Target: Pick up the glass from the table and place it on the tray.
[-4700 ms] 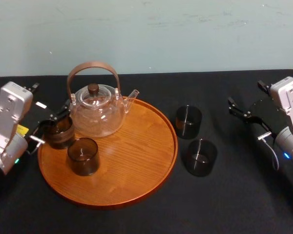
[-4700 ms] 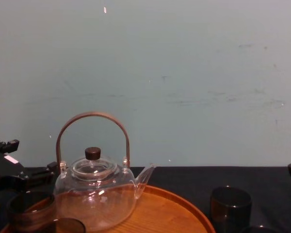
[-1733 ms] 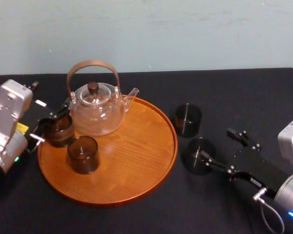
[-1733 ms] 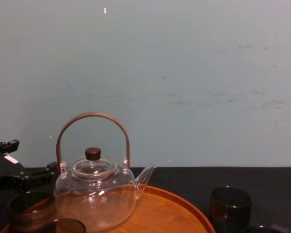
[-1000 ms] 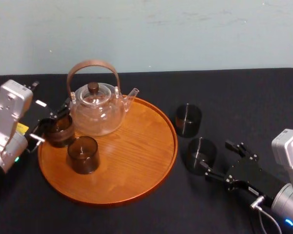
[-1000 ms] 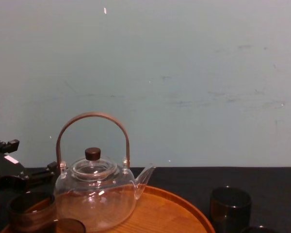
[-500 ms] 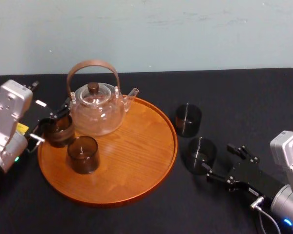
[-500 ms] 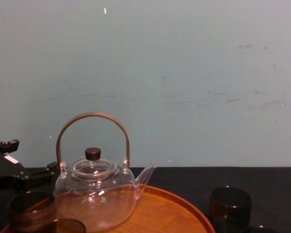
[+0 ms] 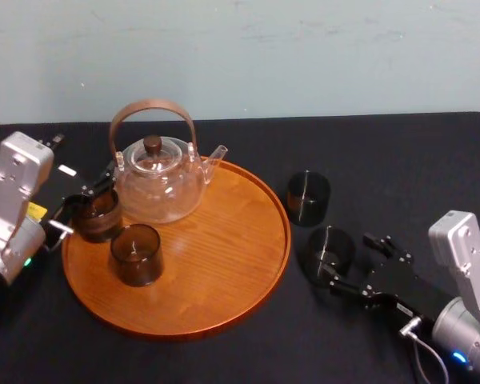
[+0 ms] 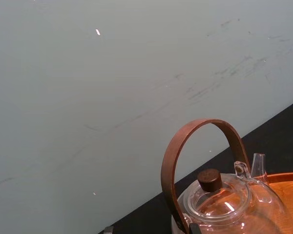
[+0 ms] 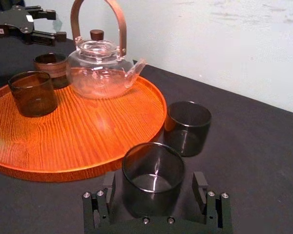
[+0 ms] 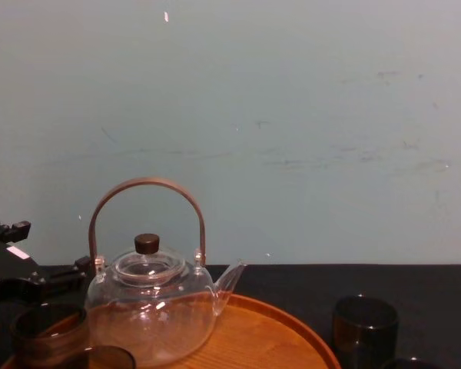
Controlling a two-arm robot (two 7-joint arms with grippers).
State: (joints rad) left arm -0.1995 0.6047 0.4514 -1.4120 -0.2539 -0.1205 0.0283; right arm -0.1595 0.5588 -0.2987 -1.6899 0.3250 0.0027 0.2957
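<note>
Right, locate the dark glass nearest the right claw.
Head view, right side: the dark cylindrical glass stands inside the open right claw, beside the round orange-brown wooden tray.

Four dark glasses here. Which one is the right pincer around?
The table glass nearer the robot, standing inside the open right pincer. The other table glass stands farther back; two more glasses stand on the tray.

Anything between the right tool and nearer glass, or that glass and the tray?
Nothing visible. The open right tool flanks the glass; the nearby tray rim is bare. The other glass stands behind; left tool sits across the tray.
</note>
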